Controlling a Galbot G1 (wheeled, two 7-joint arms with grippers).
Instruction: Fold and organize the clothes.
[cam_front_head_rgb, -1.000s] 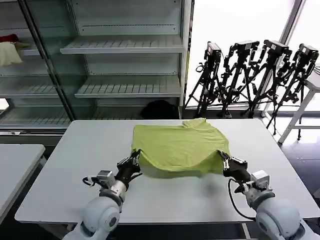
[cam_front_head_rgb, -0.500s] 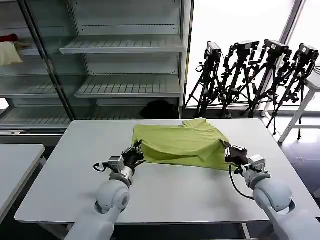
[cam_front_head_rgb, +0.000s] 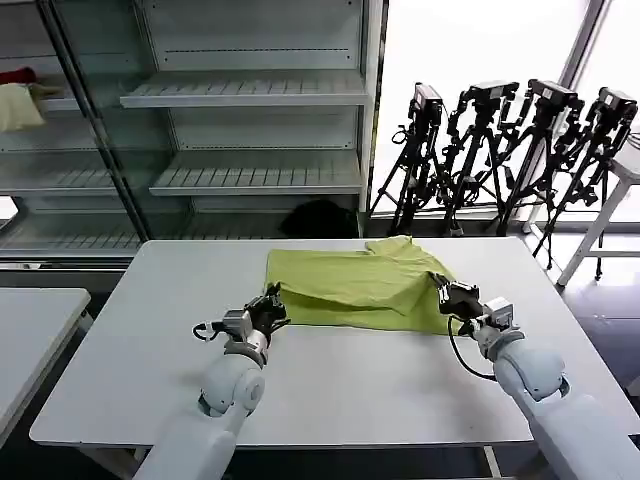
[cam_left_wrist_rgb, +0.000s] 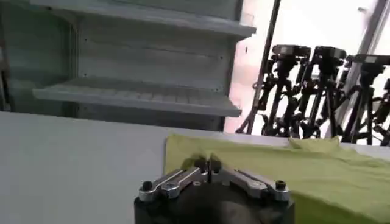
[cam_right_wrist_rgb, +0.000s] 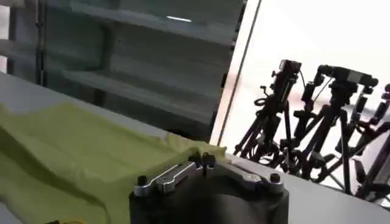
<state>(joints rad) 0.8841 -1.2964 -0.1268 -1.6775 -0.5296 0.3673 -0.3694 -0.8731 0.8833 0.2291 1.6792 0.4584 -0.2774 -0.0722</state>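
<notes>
The lime yellow-green T-shirt (cam_front_head_rgb: 350, 285) lies on the white table (cam_front_head_rgb: 340, 390), its near part doubled back over the rest. My left gripper (cam_front_head_rgb: 272, 302) is shut on the shirt's near left corner. My right gripper (cam_front_head_rgb: 440, 288) is shut on the fabric at the right side, which bunches slightly there. In the left wrist view the fingertips of the left gripper (cam_left_wrist_rgb: 208, 163) meet at the edge of the T-shirt (cam_left_wrist_rgb: 317, 176). In the right wrist view the right gripper (cam_right_wrist_rgb: 203, 161) pinches a raised fold of the T-shirt (cam_right_wrist_rgb: 61, 146). No printed graphic is visible.
Behind the table stands a glass-fronted shelving unit (cam_front_head_rgb: 250, 90), with a cream cloth (cam_front_head_rgb: 15, 105) and a red cloth (cam_front_head_rgb: 15, 75) on its far left shelf. Several camera tripods (cam_front_head_rgb: 510, 150) stand at the back right. A second table (cam_front_head_rgb: 30, 320) sits to the left.
Both grippers have carried the shirt's near edge away from me over the rest of it. The lifted fold has dropped lower and the arms have stretched forward.
</notes>
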